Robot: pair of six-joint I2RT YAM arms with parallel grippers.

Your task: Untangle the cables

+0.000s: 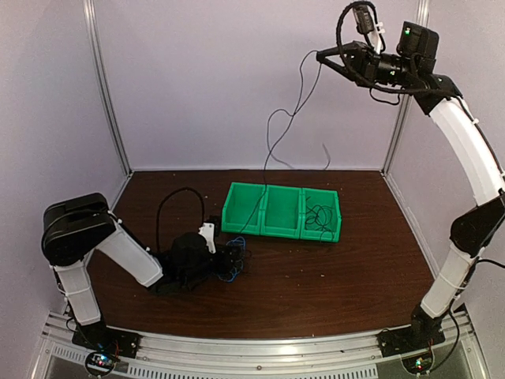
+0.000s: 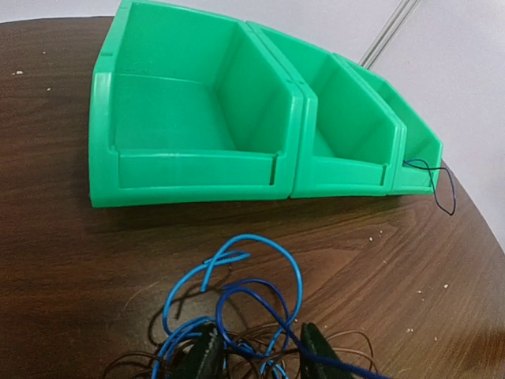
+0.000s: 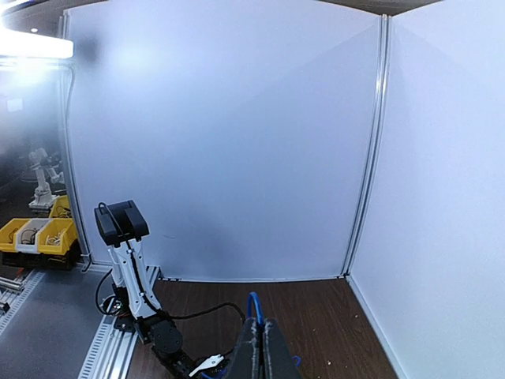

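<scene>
A bunch of blue and dark cables [image 2: 260, 238] lies on the brown table in front of the green bins. My left gripper [image 2: 259, 332] is low over it, jaws open, with the bunch between its fingers; in the top view it is at the left middle [image 1: 231, 259]. My right gripper [image 1: 319, 55] is raised high at the back right. It is shut on a dark blue cable [image 3: 254, 304], which hangs down [image 1: 269, 138] past the bins to the bunch.
A row of three green bins [image 1: 237, 207] stands mid-table; it also shows in the left wrist view [image 2: 197, 170]. Its right bin holds a black cable [image 1: 319, 215]. White walls close in the back and sides.
</scene>
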